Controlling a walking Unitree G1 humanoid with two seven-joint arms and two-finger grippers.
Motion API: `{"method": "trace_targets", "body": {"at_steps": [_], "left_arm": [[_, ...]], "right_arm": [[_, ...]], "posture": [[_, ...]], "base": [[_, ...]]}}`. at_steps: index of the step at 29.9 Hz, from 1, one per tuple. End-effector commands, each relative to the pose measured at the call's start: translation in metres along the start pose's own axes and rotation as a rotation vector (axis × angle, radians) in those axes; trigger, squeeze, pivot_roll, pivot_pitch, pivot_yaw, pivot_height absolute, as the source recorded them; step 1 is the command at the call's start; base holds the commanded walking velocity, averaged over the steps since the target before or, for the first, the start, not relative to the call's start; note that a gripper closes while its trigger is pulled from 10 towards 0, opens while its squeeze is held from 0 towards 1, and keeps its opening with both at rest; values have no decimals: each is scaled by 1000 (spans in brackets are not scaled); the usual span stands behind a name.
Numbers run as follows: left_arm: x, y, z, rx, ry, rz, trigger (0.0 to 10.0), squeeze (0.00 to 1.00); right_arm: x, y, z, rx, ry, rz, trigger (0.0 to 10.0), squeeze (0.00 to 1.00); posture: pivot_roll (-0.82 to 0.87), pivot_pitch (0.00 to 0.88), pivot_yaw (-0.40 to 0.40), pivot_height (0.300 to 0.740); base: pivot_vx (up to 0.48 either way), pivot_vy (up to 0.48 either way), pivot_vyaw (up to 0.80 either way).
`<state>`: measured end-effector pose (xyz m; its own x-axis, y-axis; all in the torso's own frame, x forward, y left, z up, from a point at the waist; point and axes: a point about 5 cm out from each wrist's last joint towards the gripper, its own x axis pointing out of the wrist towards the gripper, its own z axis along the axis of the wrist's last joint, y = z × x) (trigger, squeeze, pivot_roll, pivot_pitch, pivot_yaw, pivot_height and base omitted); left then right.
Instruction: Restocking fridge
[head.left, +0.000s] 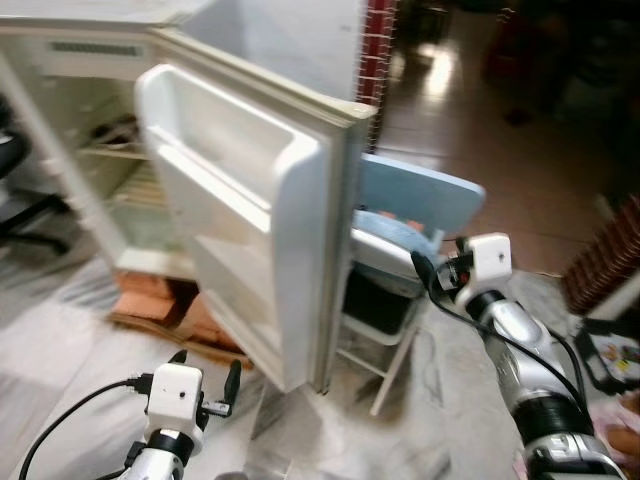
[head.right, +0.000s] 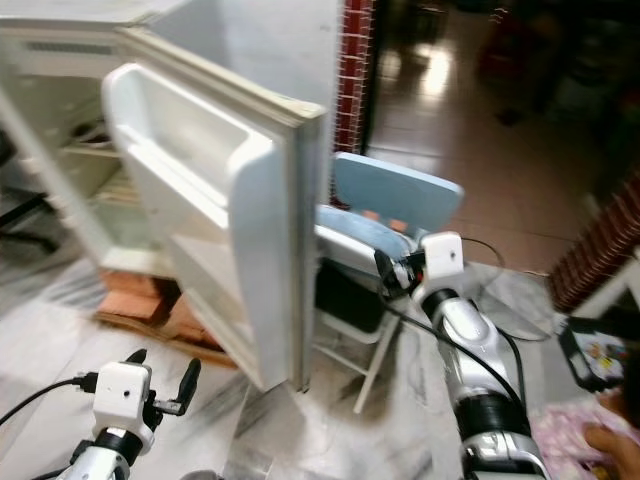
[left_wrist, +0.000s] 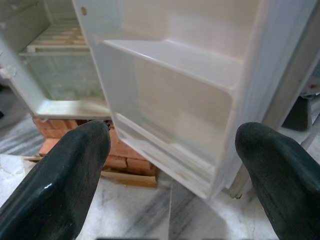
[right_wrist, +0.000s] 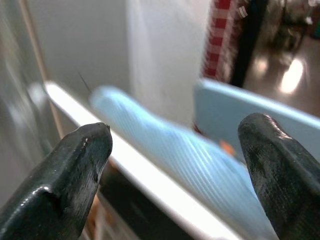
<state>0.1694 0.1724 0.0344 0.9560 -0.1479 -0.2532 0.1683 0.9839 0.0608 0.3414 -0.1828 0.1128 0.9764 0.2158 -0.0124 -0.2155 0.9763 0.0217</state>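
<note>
- Fridge (head.left: 120, 110) interior cut by the left frame edge; shelf contents (head.left: 115, 133) too blurred to be identified.
- Near part of blue chair (head.left: 415, 215) hidden behind the open fridge door (head.left: 260, 210).
- Orange items (head.left: 400, 222) on the chair seat too small to be told.
- Patterned object (head.left: 612, 355) at far right cut off by the edge, blurred.
- Left gripper (head.left: 205, 375) arm cropped at the bottom edge.
- Blue chair smeared by motion blur in right wrist view.

Marble floor (head.left: 90, 350) carries a brick-and-board base (head.left: 165, 305) under the open fridge (head.left: 90, 150). A folding chair (head.left: 400, 250) stands just beside the door (head.left: 250, 220).
</note>
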Motion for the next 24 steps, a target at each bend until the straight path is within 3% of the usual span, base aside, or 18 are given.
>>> {"method": "trace_targets", "body": {"at_steps": [1,5,9,10,11,12,13,14,18,20,24], "left_arm": [[3,-2,-3,-14,24,-32,10000,0],[6,-3,-10,-15,57,-56,10000,0],[8,-3,-15,-6,74,-58,10000,0],[9,-2,-19,-6,86,-47,10000,0],[9,-2,-19,-6,86,-47,10000,0],[9,-1,-22,-6,94,-41,10000,0],[10,0,-24,-6,98,-44,10000,0],[10,0,-24,-6,99,-46,10000,0],[11,0,-27,-6,103,-47,10000,0],[14,1,-34,-5,116,-48,10000,0],[16,3,-40,-3,123,-44,10000,0]], "right_arm": [[3,-7,5,46,-8,-63,10000,0],[18,10,21,115,-51,-25,10000,0],[22,41,41,331,-122,176,10000,0],[13,64,56,430,-167,392,10000,0],[13,64,56,430,-167,392,10000,0],[-3,84,68,491,-202,605,10000,0],[-13,94,73,510,-212,715,10000,0],[-16,96,72,506,-202,741,10000,0],[-19,98,65,489,-175,755,10000,0],[-11,88,41,411,-79,627,10000,0],[-10,73,28,354,-23,498,10000,0]], "posture": [[95,18,-24,740],[94,9,-24,740],[98,3,-25,740],[100,1,-25,740],[100,1,-25,740],[101,0,-26,740],[103,0,-27,740],[103,0,-28,740],[100,0,-27,740],[102,0,-28,740],[104,0,-29,740]], "base": [[0,0,0],[0,0,0],[0,0,0],[0,0,0],[0,0,0],[0,0,0],[0,0,0],[0,0,0],[0,0,0],[0,0,0],[0,0,0]]}}
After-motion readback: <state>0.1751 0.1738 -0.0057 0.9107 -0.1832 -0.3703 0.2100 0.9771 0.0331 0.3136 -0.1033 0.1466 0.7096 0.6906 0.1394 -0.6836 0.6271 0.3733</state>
